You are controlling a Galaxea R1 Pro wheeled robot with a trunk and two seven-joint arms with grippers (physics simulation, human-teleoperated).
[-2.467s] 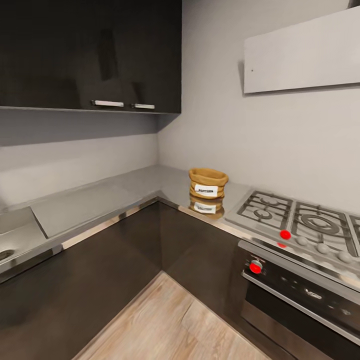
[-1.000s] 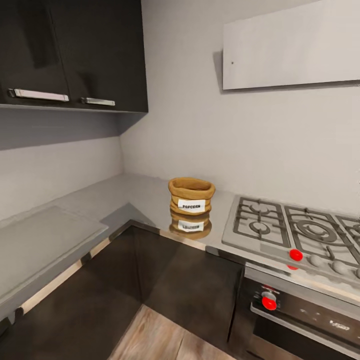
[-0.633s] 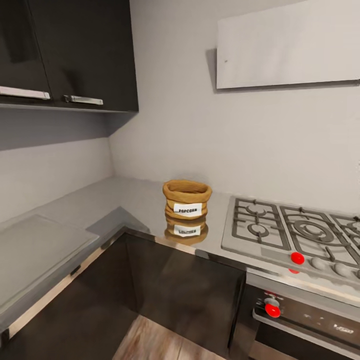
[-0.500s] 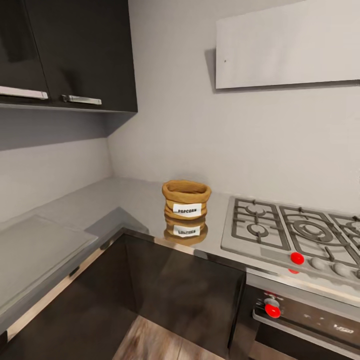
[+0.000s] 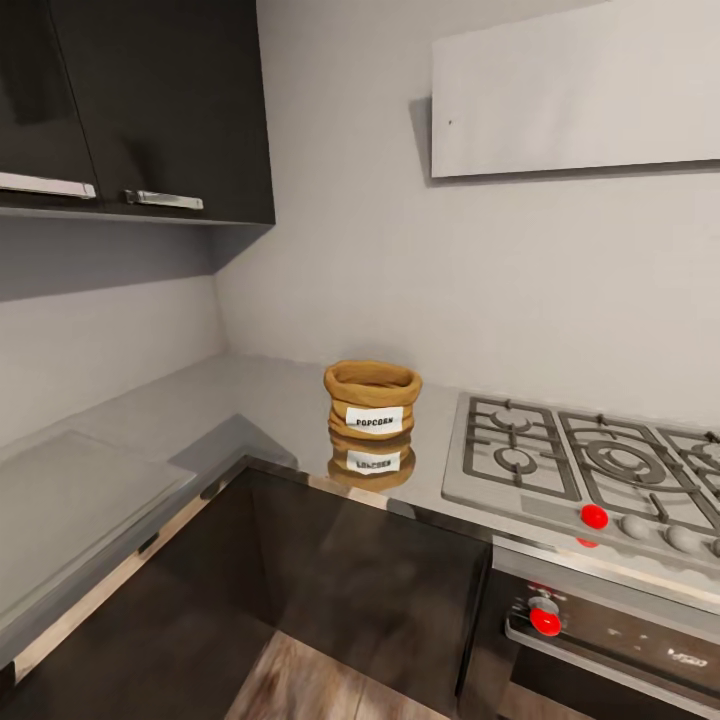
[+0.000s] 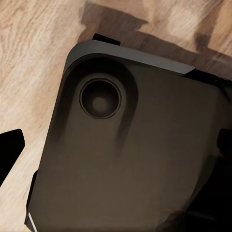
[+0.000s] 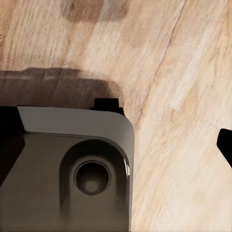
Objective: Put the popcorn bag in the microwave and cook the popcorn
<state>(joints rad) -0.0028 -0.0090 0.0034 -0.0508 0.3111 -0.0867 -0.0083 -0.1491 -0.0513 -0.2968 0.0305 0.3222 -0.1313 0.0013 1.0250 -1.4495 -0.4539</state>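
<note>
The popcorn bag (image 5: 372, 399), a squat tan sack with a rolled rim and a white "popcorn" label, stands upright on the glossy grey countertop (image 5: 270, 405), close to the corner and just left of the gas hob. Its reflection shows on the worktop in front of it. The inside of its mouth is hidden from here, and the microwave is out of view. In the left wrist view my left gripper (image 6: 118, 147) hangs open over my dark base and the wooden floor. My right gripper (image 7: 116, 145) is likewise open above base and floor.
A steel gas hob (image 5: 585, 465) with grates and one red knob among grey ones lies right of the bag, with a built-in oven (image 5: 610, 640) below. Dark wall cabinets (image 5: 130, 110) hang at upper left. A pale hood (image 5: 575, 90) is on the wall. Dark cabinet fronts (image 5: 370, 590) line the corner.
Over the earlier frames the camera came closer to the counter corner and turned, so the bag looms larger. In the last half second nothing has shifted.
</note>
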